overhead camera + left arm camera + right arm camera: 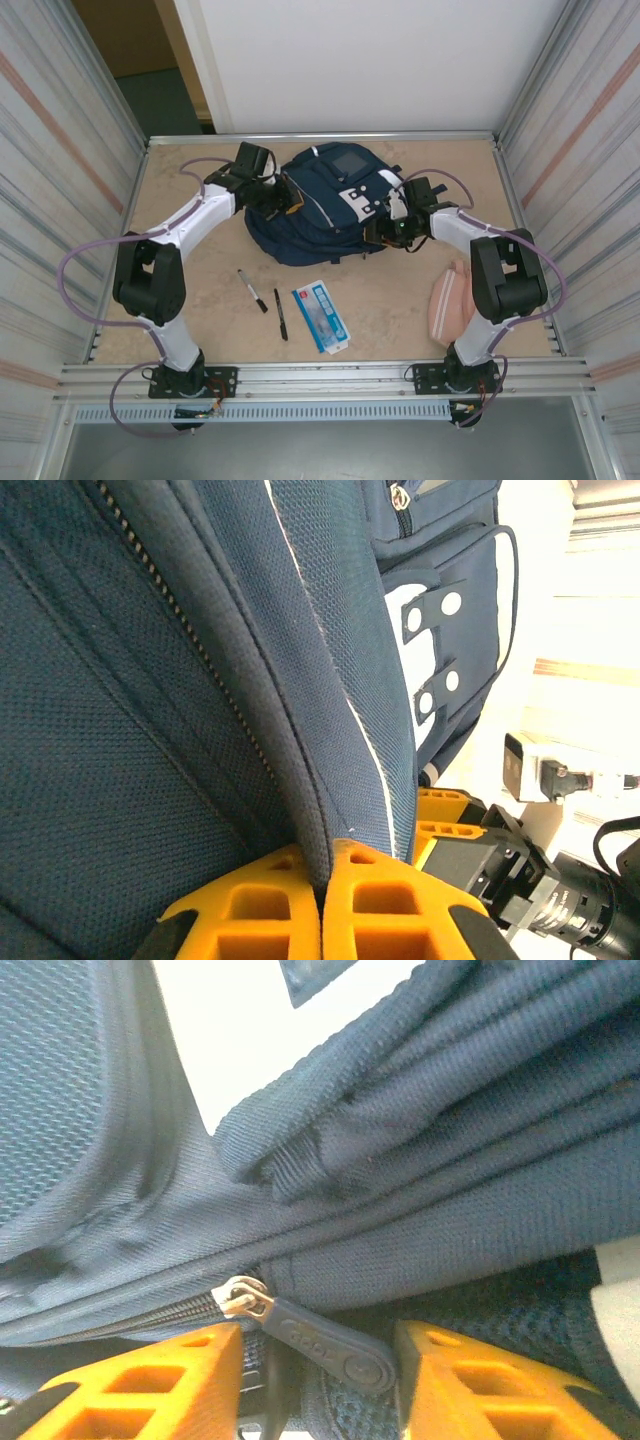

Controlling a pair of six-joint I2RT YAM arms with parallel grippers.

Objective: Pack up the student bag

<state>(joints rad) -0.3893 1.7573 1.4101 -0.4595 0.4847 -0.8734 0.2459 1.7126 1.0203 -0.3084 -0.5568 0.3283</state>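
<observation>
The student bag (305,215) lies on the table (200,310), toward the back. The left gripper (325,880) pinches a fold of its blue cloth tight. The right gripper (318,1332) has its fingers apart, with the zipper pull (340,1350) between them.

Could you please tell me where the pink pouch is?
In the top view, the pink pouch lies on the right side of the table near the front edge, beside the right arm, right of the blue-and-white packet.
</observation>
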